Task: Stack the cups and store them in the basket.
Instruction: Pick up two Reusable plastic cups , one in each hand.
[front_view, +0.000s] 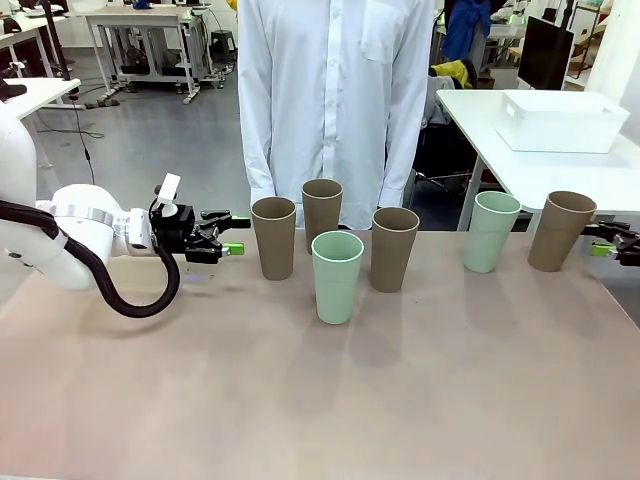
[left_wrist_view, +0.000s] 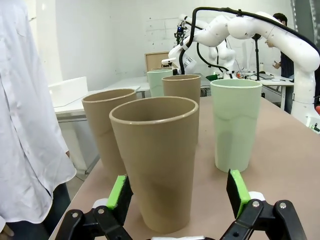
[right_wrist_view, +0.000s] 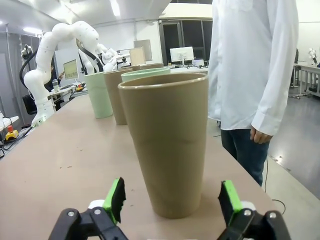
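Observation:
Six cups stand upright in a loose row on the table. Grey-brown cups are at the left (front_view: 273, 237), behind it (front_view: 322, 213), in the middle (front_view: 394, 248) and at the far right (front_view: 561, 230). Mint green cups stand at the front centre (front_view: 337, 276) and to the right (front_view: 491, 231). My left gripper (front_view: 238, 236) is open and level, just left of the leftmost cup (left_wrist_view: 155, 160), which sits ahead of its green pads (left_wrist_view: 120, 192). My right gripper (front_view: 603, 240) is open beside the far right cup (right_wrist_view: 167, 150). The white basket (front_view: 563, 120) rests on another table at the back right.
A person in a white shirt (front_view: 335, 100) stands at the table's far edge behind the cups, one hand (right_wrist_view: 260, 135) hanging by the side. The near half of the brown table (front_view: 320, 400) is bare. A gap separates this table from the basket's white table (front_view: 480, 110).

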